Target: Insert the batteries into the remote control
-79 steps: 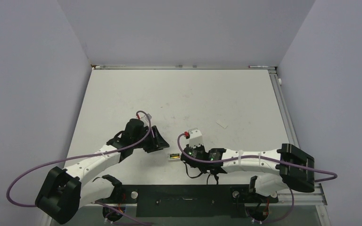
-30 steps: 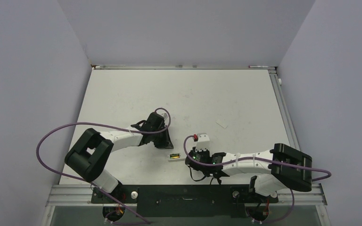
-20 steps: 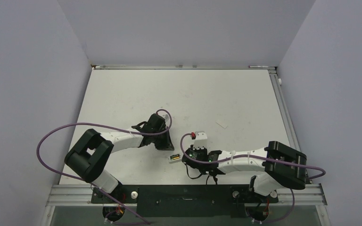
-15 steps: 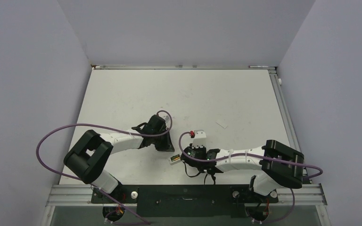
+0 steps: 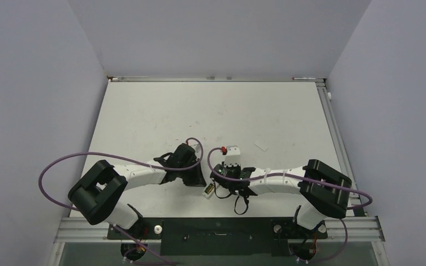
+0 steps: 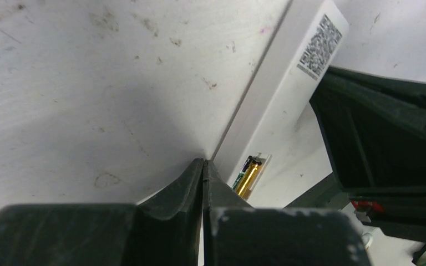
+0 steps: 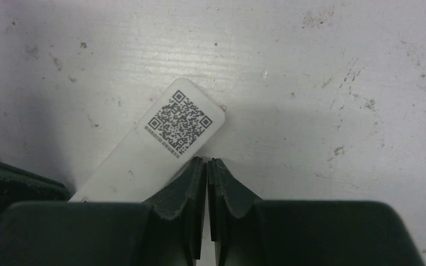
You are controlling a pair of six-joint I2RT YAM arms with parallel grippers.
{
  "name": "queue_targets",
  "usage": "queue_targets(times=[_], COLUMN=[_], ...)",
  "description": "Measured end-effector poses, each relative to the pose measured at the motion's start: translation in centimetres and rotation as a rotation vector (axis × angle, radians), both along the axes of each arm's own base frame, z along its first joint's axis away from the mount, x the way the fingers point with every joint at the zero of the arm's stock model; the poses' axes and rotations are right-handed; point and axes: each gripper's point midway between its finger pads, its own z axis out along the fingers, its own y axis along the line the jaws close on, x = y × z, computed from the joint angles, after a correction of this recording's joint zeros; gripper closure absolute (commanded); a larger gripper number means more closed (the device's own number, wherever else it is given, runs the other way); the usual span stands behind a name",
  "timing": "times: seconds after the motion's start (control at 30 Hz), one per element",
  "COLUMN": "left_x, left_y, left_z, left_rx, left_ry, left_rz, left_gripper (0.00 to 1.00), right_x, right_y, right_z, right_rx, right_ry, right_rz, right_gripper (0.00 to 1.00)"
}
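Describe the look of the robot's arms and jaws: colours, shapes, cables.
The left arm and right arm have white links, bulky black joints, and a purple cable looping along each. A white block with a red plug sits at the right wrist. The jaws are black tapered wedges.

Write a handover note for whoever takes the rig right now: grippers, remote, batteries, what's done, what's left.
Left gripper: shut, empty, tips at the long edge of the remote control.
Right gripper: shut, empty, tips at the remote's end by the QR label.
The remote lies back up on the table, between the two grippers.
Done: yellow-gold battery sits in the compartment.
Unclear: a dark green sliver beside it may be the second battery.
Left: confirm both are seated.
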Motion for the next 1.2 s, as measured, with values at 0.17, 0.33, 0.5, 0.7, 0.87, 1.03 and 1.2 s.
queue_targets(times=[0.17,0.33,0.5,0.7,0.87,1.03,1.2], left_x=[-1.1,-2.4,-3.4,-3.7,-3.8,-3.8,-3.9], left_y=[-0.8,-1.7,-2.4,-2.6,-2.6,-2.1,-1.1], left_z=[0.0,0.1,0.0,0.1,0.1,0.2,0.7], left_rx=[-0.021,-0.036,-0.044,-0.050,-0.051,-0.029,0.003], left_ry=[0.003,0.013,0.022,0.024,0.021,0.009,-0.013], left_rz=[-0.019,-0.048,-0.065,-0.066,-0.064,-0.058,-0.052], left_gripper=[1.00,1.00,1.00,1.00,1.00,0.94,0.87], right_x=[0.6,1.1,1.9,2.9,4.0,5.3,6.5], right_y=[0.0,0.2,0.3,-0.7,-2.5,-3.8,-4.8], right_z=[-0.1,-0.1,0.5,0.7,1.8,3.7,5.3], right_rx=[-0.018,-0.027,-0.022,-0.052,-0.076,-0.066,-0.070], right_ry=[0.002,0.007,0.005,0.004,0.001,-0.016,-0.025], right_rz=[0.003,0.014,0.015,0.009,-0.002,-0.002,0.004], right_gripper=[0.91,0.91,0.91,0.91,0.89,0.85,0.74])
